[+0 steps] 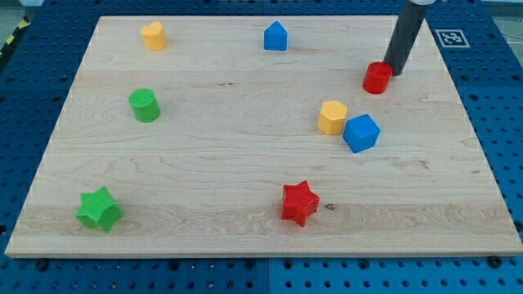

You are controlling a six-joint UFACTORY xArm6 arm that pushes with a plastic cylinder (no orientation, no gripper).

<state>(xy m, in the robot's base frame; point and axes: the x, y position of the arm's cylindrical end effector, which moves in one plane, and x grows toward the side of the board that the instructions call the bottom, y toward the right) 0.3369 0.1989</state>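
Note:
My tip (396, 71) rests at the upper right of the wooden board (245, 163), right against the upper right side of the red cylinder (377, 78). Below that pair, a yellow hexagonal block (332, 118) touches a blue cube (361, 133) on its right. A red star (299, 203) lies lower, near the bottom middle. Far from the tip are a blue house-shaped block (275, 37) at the top middle, a yellow block (153, 36) at the top left, a green cylinder (145, 105) on the left and a green star (99, 210) at the bottom left.
The board lies on a blue perforated table (498, 98). A black-and-white marker tag (452, 37) sits just off the board's upper right corner.

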